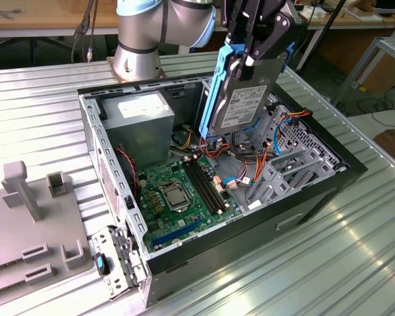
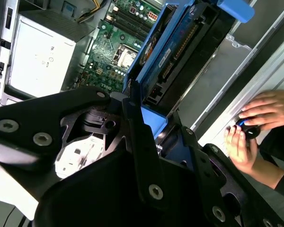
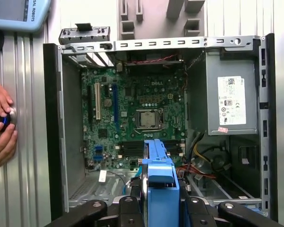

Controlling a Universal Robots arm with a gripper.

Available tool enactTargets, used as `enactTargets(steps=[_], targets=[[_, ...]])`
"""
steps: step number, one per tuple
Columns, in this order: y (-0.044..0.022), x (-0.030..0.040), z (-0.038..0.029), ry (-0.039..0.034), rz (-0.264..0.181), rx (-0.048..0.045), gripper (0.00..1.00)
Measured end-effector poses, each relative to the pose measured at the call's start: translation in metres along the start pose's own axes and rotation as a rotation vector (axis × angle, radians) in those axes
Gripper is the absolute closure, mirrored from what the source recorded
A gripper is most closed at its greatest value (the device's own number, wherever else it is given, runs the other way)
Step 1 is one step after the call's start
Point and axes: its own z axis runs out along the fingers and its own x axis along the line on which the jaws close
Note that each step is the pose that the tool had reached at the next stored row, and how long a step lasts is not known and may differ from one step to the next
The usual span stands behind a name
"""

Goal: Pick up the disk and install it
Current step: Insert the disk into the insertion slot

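The disk (image 1: 242, 102), a flat drive with a labelled silver face and bright blue side rails, hangs upright and slightly tilted above the open computer case (image 1: 217, 253). My gripper (image 1: 250, 56) is shut on its upper end, black fingers pressing both sides. It hovers over the metal drive cage (image 1: 293, 161) and the tangle of cables beside the motherboard (image 1: 178, 191). In the second wrist view the disk (image 2: 177, 45) runs away from my fingers (image 2: 138, 142) toward the board. In the first wrist view its blue rail (image 3: 159, 177) stands edge-on over the case.
A grey power-supply box (image 1: 141, 122) fills the case's far corner. A person's hands (image 3: 0, 125) rest on the ribbed metal table beside the case and hold a small dark blue knob. A grey fixture plate (image 1: 33, 230) lies at the exterior view's left.
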Motion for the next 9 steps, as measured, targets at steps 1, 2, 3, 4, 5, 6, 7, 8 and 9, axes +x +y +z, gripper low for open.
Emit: enactTargets(steps=[1,2,3,4,5,6,7,8,9], targets=[[-0.0007,0.0020,0.0010,-0.0007,0.000,0.0001,0.63],[-0.0012,0.0027,0.0016,-0.0022,0.001,0.0000,0.63],[-0.0020,0.0038,0.0025,-0.0052,0.001,0.0003,0.63],[-0.0024,0.0045,0.0028,-0.0073,0.001,0.0009,0.63],[-0.0029,0.0052,0.0032,-0.0103,0.002,0.0021,0.63],[-0.0032,0.0056,0.0034,-0.0120,0.003,0.0028,0.63],[-0.0040,0.0067,0.0035,-0.0132,0.004,0.0031,0.63],[-0.0052,0.0089,0.0037,-0.0136,0.005,0.0031,0.63],[-0.0066,0.0116,0.0038,-0.0136,0.005,0.0031,0.63]])
